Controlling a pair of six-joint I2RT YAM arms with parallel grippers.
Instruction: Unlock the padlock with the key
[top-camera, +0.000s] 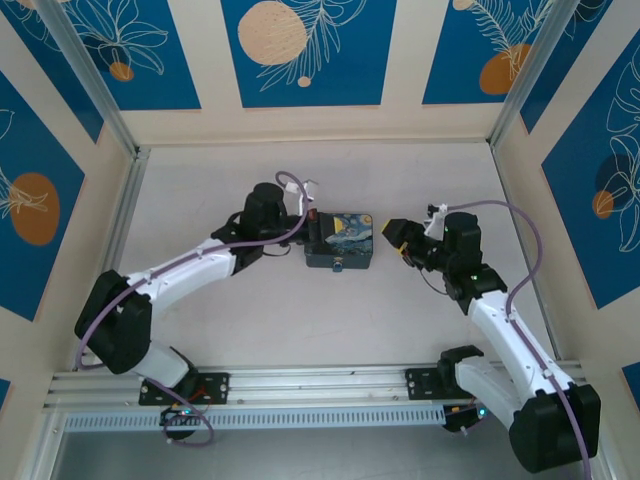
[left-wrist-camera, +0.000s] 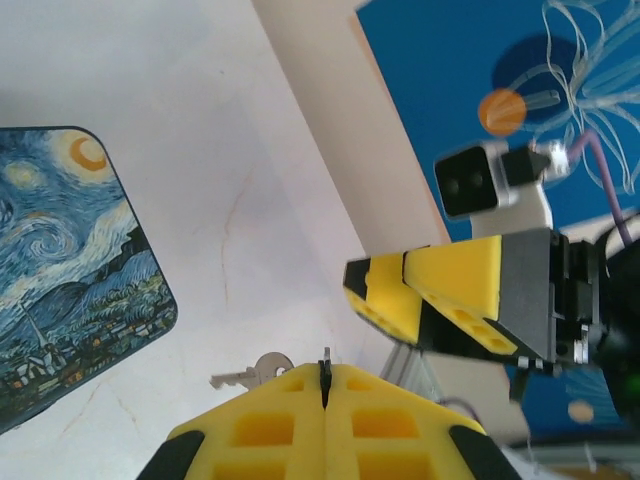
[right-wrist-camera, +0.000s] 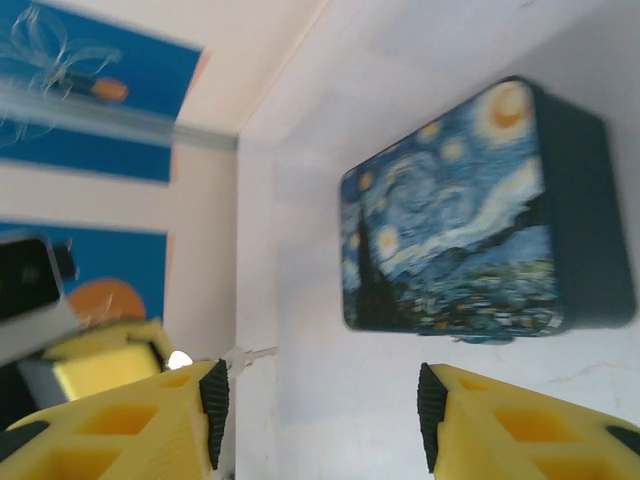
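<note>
lying flat on the table (top-camera: 300, 320) with its painted face up, the box (top-camera: 341, 245) sits a little above the centre of the top view. in the left wrist view the box (left-wrist-camera: 70, 270) takes the left edge. in the right wrist view the box (right-wrist-camera: 460, 220) takes the upper right. i cannot place the padlock's shackle or keyhole for sure.

the key (left-wrist-camera: 250, 374) shows at the bottom centre of the left wrist view. it is a small silvery thing with a round bow, sticking out sideways at the very tips of the left jaws. those jaws are pressed flat together and seem to pinch the key by only a sliver. how much metal is in the grip is hidden. in the right wrist view the key (right-wrist-camera: 250, 353) is a pale stub at the lower left, well short of the padlock.

the right jaws stand apart with nothing between them. in the top view they hover just right of the box, not touching it.

risks, as i judge them:

- the hold on the key looks shallow, so a push against the lock body may twist it or flick it onto the table.
- the padlock hangs at the clasp of the box, so a key pressed in from the left would likely shove it away rather than enter.
- the key sits askew to the jaws, so lining it up with a keyhole i cannot see is guesswork, and a miss would scrape the painted face.
</note>
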